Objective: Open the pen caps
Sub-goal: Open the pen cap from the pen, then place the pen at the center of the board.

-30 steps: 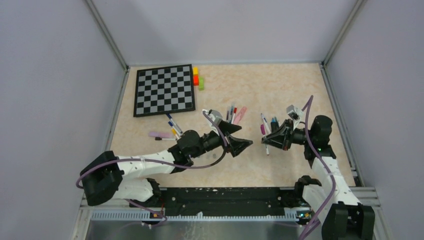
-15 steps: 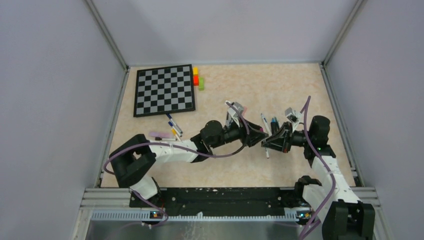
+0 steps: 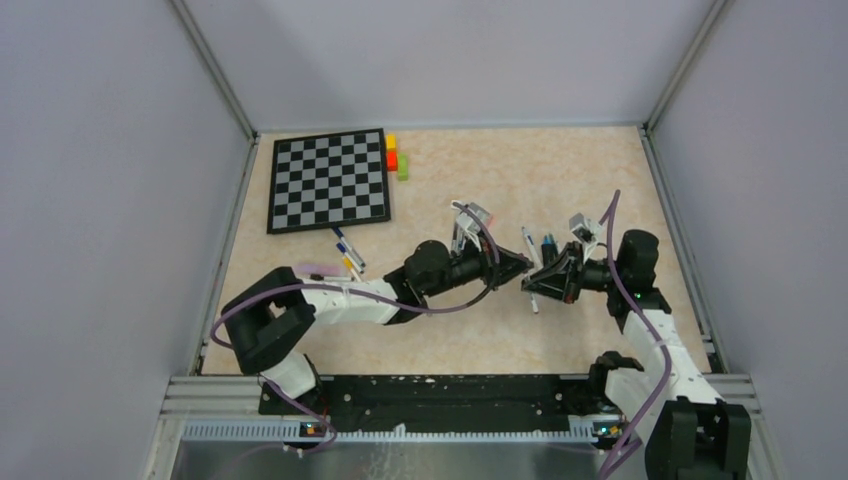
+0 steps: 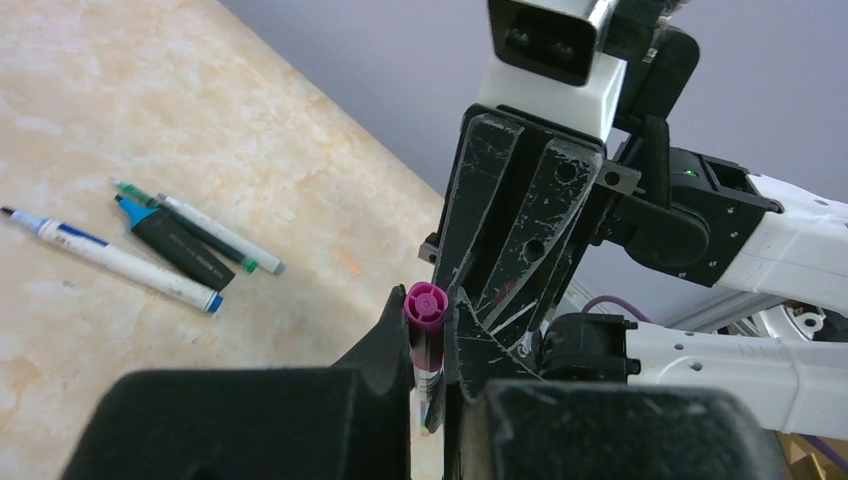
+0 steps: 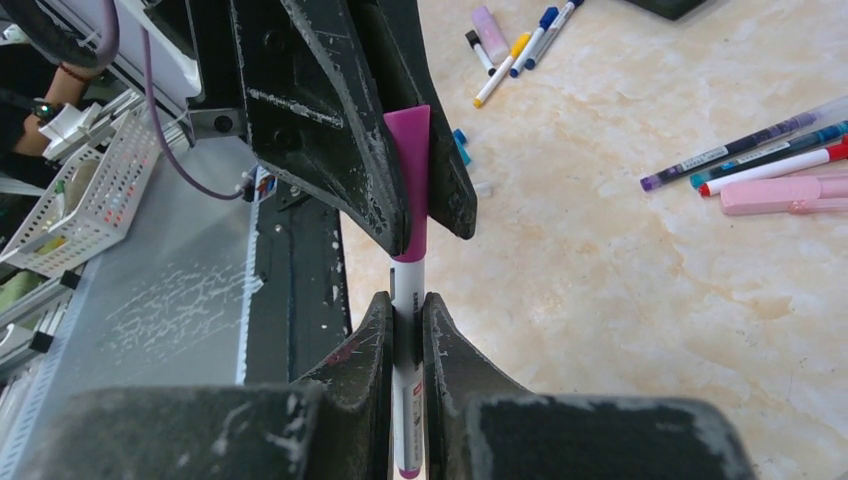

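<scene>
A pen with a white barrel (image 5: 405, 300) and a magenta pen cap (image 5: 410, 180) is held between both arms above the table's middle right. My right gripper (image 5: 405, 312) is shut on the barrel. My left gripper (image 4: 428, 322) is shut on the magenta cap (image 4: 426, 304), which still sits on the pen. From above, the left gripper (image 3: 522, 270) and right gripper (image 3: 537, 282) meet tip to tip, and the pen's lower end (image 3: 534, 306) pokes out below them.
Loose pens (image 4: 170, 245) lie on the table beyond the grippers, more pens with a pink highlighter (image 5: 785, 193) to one side, others (image 3: 346, 252) below the chessboard (image 3: 329, 180). Coloured blocks (image 3: 395, 157) stand by the board. Grey walls enclose three sides.
My left arm swung right to the pen in the right gripper, and its jaws went from wide open to shut on the magenta cap. The right gripper kept its grip.
</scene>
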